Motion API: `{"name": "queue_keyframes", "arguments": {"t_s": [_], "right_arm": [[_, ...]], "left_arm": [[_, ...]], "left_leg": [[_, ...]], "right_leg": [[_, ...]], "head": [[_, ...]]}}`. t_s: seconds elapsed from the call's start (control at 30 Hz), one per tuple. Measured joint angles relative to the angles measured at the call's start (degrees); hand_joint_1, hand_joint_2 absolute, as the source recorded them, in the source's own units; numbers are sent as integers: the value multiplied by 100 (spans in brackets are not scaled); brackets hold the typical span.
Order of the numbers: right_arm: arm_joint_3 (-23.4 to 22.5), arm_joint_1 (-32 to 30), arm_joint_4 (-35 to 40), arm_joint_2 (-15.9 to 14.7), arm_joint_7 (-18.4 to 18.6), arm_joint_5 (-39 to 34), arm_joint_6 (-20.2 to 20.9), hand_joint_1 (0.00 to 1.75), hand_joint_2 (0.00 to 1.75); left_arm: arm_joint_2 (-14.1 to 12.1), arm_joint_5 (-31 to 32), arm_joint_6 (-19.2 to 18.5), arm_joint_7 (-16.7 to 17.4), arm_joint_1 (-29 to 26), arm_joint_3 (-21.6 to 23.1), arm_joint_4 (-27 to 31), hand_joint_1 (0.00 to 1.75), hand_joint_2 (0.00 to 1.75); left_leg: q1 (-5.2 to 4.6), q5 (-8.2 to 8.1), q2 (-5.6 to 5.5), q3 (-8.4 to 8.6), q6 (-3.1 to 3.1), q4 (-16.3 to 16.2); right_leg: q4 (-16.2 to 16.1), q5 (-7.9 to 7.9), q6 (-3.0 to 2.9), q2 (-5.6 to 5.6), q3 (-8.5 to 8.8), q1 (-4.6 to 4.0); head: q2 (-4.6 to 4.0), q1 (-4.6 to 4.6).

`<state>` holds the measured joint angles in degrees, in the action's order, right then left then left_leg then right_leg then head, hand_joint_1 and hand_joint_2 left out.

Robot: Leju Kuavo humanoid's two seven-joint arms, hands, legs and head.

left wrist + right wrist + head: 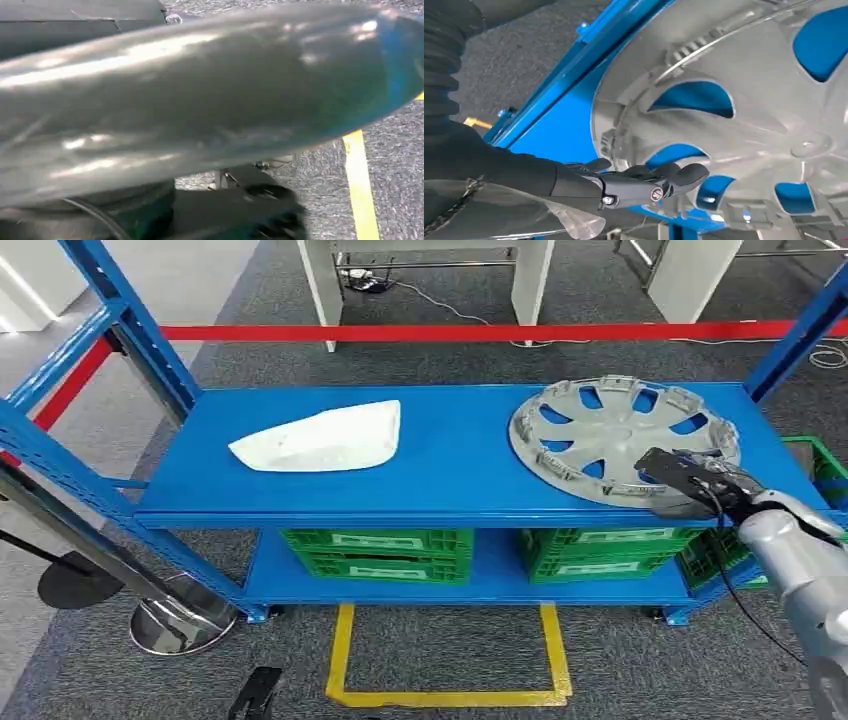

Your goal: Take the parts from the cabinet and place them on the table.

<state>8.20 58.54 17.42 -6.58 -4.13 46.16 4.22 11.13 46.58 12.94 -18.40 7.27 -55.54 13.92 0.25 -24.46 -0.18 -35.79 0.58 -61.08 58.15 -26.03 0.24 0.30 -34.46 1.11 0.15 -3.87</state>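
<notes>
On the top shelf [450, 460] of the blue cabinet, at its right end, a silver wheel cover [620, 435] is laid with its ribbed inner side up, its near rim reaching almost to the shelf's front edge. A white moulded part [322, 438] is set well apart from it, towards the left. Green crates [378, 552] are stacked on the lower shelf.

The right hand [690, 478] is brought in from the near right and is placed at the cover's near rim. In the right wrist view its dark fingers [674, 176] are seen stretched out over the rim, touching it or just above it; a closed hold is not shown, and whether a thumb is under the edge cannot be told. The state of the left hand cannot be told from the blurred left wrist view.

For a sound pick, the rim should be pinched between thumb and fingers at a stiff ribbed section, not across a spoke opening. The cover should then be raised evenly, since a thin wide disc is judged likely to tilt or slip from a one-sided hold.
</notes>
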Motion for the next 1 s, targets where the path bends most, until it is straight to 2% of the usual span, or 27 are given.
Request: {"name": "queue_keyframes", "arguments": {"t_s": [0.03,0.1,0.17,0.2,0.23,0.3,0.33,0.37,0.4,0.43,0.5,0.53,0.57,0.6,0.63,0.7,0.73,0.77,0.83,0.87,0.9,0.93,1.0], "right_arm": [[22,9,-2,-4,29,72,0,0,175],[90,7,-11,-42,76,208,2,0,175],[147,-3,-13,-72,61,312,-2,0,175],[179,-17,-13,-90,0,308,0,0,175],[186,-20,-15,-114,-90,238,0,0,175],[175,-59,-22,-175,-230,83,-15,0,175],[173,-106,-28,-210,-271,48,-22,0,175],[173,-159,-33,-221,-308,48,-28,0,175],[173,-196,-33,-247,-346,52,-42,0,175],[173,-205,-33,-253,-413,37,-72,0,175],[83,-196,-7,-256,-727,-181,-203,0,175],[9,-188,4,-254,-880,-288,-277,0,175],[-44,-184,11,-240,-960,-335,-295,0,175],[-81,-204,13,-240,-971,-350,-304,0,175],[-111,-226,17,-240,-979,-363,-308,0,0],[-155,-235,33,-227,-1045,-405,-319,0,0],[-201,-237,72,-210,-1166,-501,-341,0,0],[-275,-238,101,-201,-1315,-618,-371,0,0],[-421,-240,120,-166,-1538,-826,-374,0,0],[-502,-249,140,-133,-1620,-914,-346,0,0],[-560,-253,162,-111,-1664,-969,-299,0,0],[-625,-252,192,-87,-1701,-1026,-229,0,0],[-735,-243,267,-52,-1788,-1152,-85,0,0]], "left_arm": [[0,-7,-4,-4,7,-4,0,0,0],[2,-17,-4,-15,7,-7,0,0,0],[-4,-15,22,18,-2,-9,0,0,0],[2,-6,26,35,-5,-13,0,0,0],[4,13,31,35,0,-17,0,0,0],[18,24,50,72,-11,-17,-2,0,0],[20,26,68,83,-32,-20,-6,0,0],[20,26,68,85,-56,-26,-13,0,0],[24,26,70,85,-67,-28,-13,0,0],[35,28,72,83,-68,-33,-13,0,0],[52,37,72,81,-57,-35,-15,0,0],[52,37,74,79,-48,-35,-15,0,0],[57,37,74,74,-36,-35,-15,0,0],[63,37,74,72,-37,-35,-15,0,0],[66,37,74,74,-45,-37,-15,0,0],[61,37,76,74,-45,-39,-15,0,0],[63,42,77,74,-41,-39,-15,0,0],[68,61,72,74,-34,-39,-15,0,0],[63,88,72,72,-42,-39,-15,0,0],[63,90,68,59,-50,-42,-15,0,0],[65,92,63,48,-48,-42,-15,0,0],[66,98,52,39,-35,-42,-15,0,0],[68,134,13,15,0,-42,-15,0,0]], "left_leg": [[-30,-94,4,107,21,157],[-38,-97,-7,79,32,213],[-33,-68,-5,96,105,265],[6,-25,10,141,145,340],[5,-12,5,147,181,359],[2,-14,-2,136,204,356],[-3,-17,-5,134,209,353],[-3,-19,-8,136,211,351],[-3,-21,-11,140,210,347],[-2,-26,-12,139,205,336],[-1,-68,-11,145,154,292],[-33,-94,-9,121,115,266],[-48,-98,-7,98,96,223],[-46,-81,-8,98,70,234],[-35,-69,-9,102,51,247],[-31,-138,-11,91,3,200],[-34,-263,-4,35,-36,43],[-18,-478,-1,-130,-71,-325],[-2,-858,1,-535,-105,-1240],[-2,-924,1,-680,-109,-1551],[-3,-843,0,-685,-102,-1543],[-3,-621,0,-566,-81,-1277],[-18,-117,0,-99,7,-276]], "right_leg": [[5,-9,31,-1,-16,-36],[-6,12,97,-8,-36,-25],[-56,33,176,-12,-12,-24],[-4,-32,195,-8,-67,-6],[185,-176,210,-17,-158,-16],[1106,-607,243,-17,-580,-7],[1546,-755,261,-16,-806,-8],[1743,-764,270,-18,-923,-6],[1649,-641,273,-19,-900,-3],[1293,-402,271,-22,-749,1],[211,106,263,-34,-212,11],[22,-9,244,-31,-55,-9],[-16,23,181,-16,-47,-9],[-4,20,163,-22,-54,-22],[10,19,133,-23,-56,-39],[-21,50,68,-35,-41,13],[-20,40,33,-35,-36,18],[-20,40,15,-43,-37,17],[-19,37,9,-46,-37,11],[-18,36,8,-43,-37,9],[-18,32,2,-34,-34,8],[-18,28,2,-28,-29,4],[-20,14,15,-27,-3,-9]], "head": [[0,7],[0,11],[0,2],[0,4],[0,29],[0,26],[0,33],[0,31],[0,31],[0,31],[0,31],[0,31],[0,20],[0,22],[0,31],[0,26],[0,0],[0,-20],[0,-17],[0,-17],[0,-20],[0,-20],[0,-20]]}}
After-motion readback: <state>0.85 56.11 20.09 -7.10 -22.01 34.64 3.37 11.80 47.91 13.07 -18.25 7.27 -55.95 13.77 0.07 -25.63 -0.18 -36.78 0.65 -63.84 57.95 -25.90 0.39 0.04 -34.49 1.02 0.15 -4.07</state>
